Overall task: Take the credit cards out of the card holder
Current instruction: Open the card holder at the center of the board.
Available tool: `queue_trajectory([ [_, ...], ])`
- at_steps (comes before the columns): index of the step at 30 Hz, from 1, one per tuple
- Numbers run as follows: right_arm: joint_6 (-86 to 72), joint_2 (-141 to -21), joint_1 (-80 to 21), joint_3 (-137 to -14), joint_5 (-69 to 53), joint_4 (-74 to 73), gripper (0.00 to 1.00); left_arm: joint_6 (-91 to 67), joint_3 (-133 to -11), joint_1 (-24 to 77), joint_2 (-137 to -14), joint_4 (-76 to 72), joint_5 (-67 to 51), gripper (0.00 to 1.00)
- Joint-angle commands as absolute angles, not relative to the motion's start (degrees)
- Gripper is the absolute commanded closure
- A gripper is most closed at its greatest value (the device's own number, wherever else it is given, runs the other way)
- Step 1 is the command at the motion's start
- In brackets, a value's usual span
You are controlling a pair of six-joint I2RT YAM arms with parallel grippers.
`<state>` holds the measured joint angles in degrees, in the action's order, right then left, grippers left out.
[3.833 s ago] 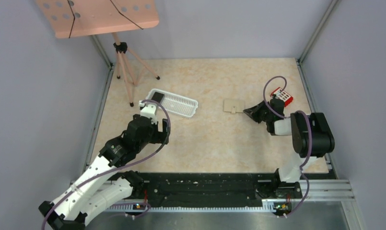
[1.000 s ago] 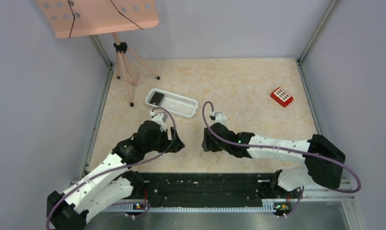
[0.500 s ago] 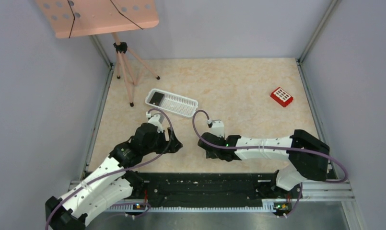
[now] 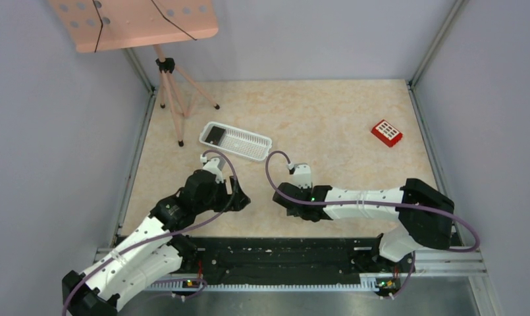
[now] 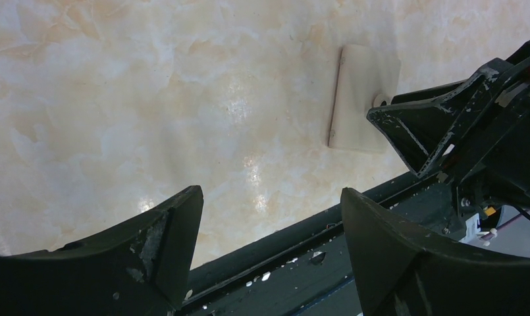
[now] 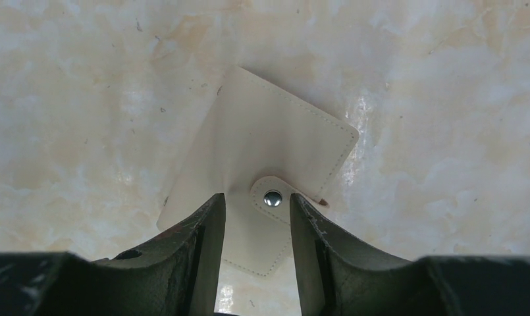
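Beige marble-look table (image 4: 328,118) with grey walls around it. From the top camera, the right gripper (image 4: 287,203) is down low near the front rail, and it covers the card holder, so you can't see that from up here. The left gripper (image 4: 241,197) sits just to the left of the right one. A white basket (image 4: 262,146) is behind and to the left of the right gripper, and a red box (image 4: 386,132) is way off to the back right.

Left wrist cam: the left gripper (image 5: 270,197) is spread wide with nothing in it. The cream card holder (image 5: 361,92) lies flat and closed, with the right gripper (image 5: 394,125) touching its edge.

Right wrist cam: the card holder (image 6: 268,138) is right under the right gripper (image 6: 255,201). Its fingers are set narrow on either side of the snap tab (image 6: 272,198). Honestly can't tell if it's pinching it.
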<state>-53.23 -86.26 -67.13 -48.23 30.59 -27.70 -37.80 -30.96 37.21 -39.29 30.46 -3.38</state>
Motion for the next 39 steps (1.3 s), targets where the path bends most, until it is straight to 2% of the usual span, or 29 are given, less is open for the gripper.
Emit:
queue_trajectory([
  [1, -54.0, -84.7, -67.9, -49.7, 33.9, -28.3, 0.59, -38.0, -30.8, 37.1, -39.7, 28.9, -3.3, 0.18],
  [10, -54.4, -88.6, -67.9, -48.7, 31.8, -26.9, 0.60, -38.3, -31.0, 37.1, -40.3, 28.6, -3.9, 0.18],
  [16, -55.2, -89.3, -67.9, -48.2, 31.5, -27.9, 0.67, -38.8, -31.0, 37.1, -40.4, 28.5, -4.6, 0.18],
  [23, -54.5, -88.9, -67.9, -47.1, 32.0, -27.1, 1.00, -39.1, -30.8, 37.1, -40.8, 27.8, -5.2, 0.19],
  [34, -42.7, -76.4, -67.9, -36.5, 23.6, -5.5, 1.00, -41.0, -28.4, 37.2, -44.0, 23.2, -9.8, 0.23],
  [39, -38.1, -70.9, -67.8, -33.3, 23.1, -2.8, 1.00, -42.0, -27.1, 37.2, -45.4, 20.1, -12.4, 0.25],
])
